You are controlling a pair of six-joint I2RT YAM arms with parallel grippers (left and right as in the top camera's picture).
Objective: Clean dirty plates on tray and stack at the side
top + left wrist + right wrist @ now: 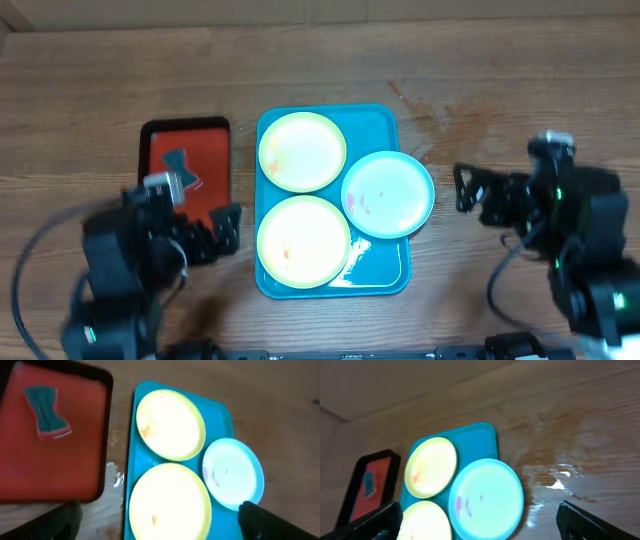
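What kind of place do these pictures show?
Likely a robotics lab bench staged as a dishwashing station: a wooden table, smeared plates on a blue tray, a sponge on a red tray.

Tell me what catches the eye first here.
A bright blue tray sits in the middle, carrying the far yellow plate and the near yellow plate. A teal plate with red smears overhangs the tray's right rim. To the left lies a red tray with a sponge on it.
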